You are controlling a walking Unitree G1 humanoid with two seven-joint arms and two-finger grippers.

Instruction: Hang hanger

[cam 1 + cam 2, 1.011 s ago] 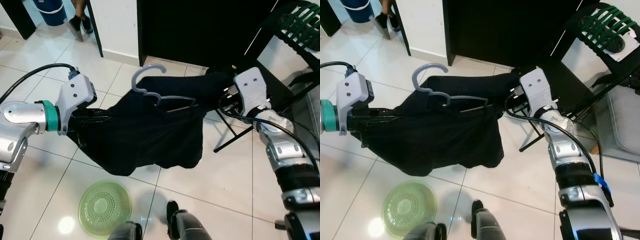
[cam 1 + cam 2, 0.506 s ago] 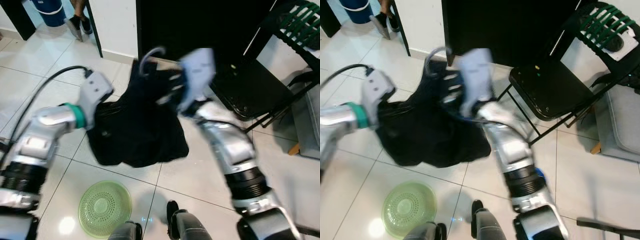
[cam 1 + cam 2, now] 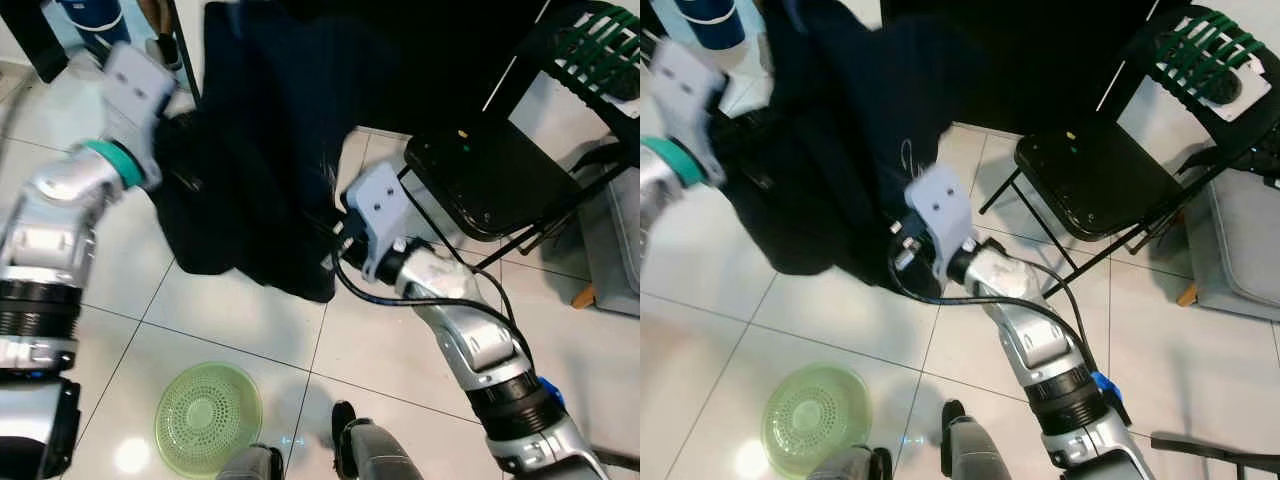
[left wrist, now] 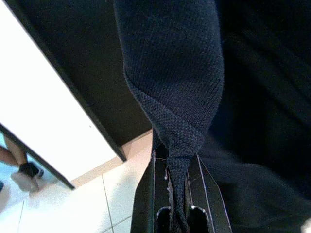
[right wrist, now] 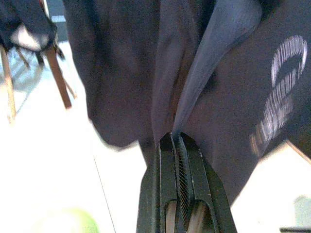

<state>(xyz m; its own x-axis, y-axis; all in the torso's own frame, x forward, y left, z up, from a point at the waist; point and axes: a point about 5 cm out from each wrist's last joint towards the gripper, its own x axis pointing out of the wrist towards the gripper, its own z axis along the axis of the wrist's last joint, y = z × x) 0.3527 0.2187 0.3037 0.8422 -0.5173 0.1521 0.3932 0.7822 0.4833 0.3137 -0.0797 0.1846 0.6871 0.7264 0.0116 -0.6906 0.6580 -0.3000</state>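
- Black garment (image 3: 255,150) hangs lifted in front of the dark cabinet (image 3: 400,50), its lower edge clear of the white tile floor (image 3: 120,330). The hanger itself is buried in the cloth; I cannot make it out.
- Left gripper (image 4: 177,167), raised high on the robot's left, is clenched on a twisted bunch of the dark knit fabric; the cloth runs straight down between its fingers (image 4: 146,194).
- Right gripper (image 5: 177,145) sits low at the garment's hem, fingers pressed together on a thin fold of the cloth. A white printed mark (image 5: 279,92) shows on the fabric near it.
- Right arm (image 3: 440,300) reaches across toward the middle, cable looped beside it.
- Black folding chair (image 3: 490,185) stands to the robot's right, apart from the garment.
- Green perforated dish (image 3: 208,418) lies on the floor near the robot's feet.
- A person's shoe (image 3: 160,50) shows at the far left, by a blue bucket (image 3: 710,22).
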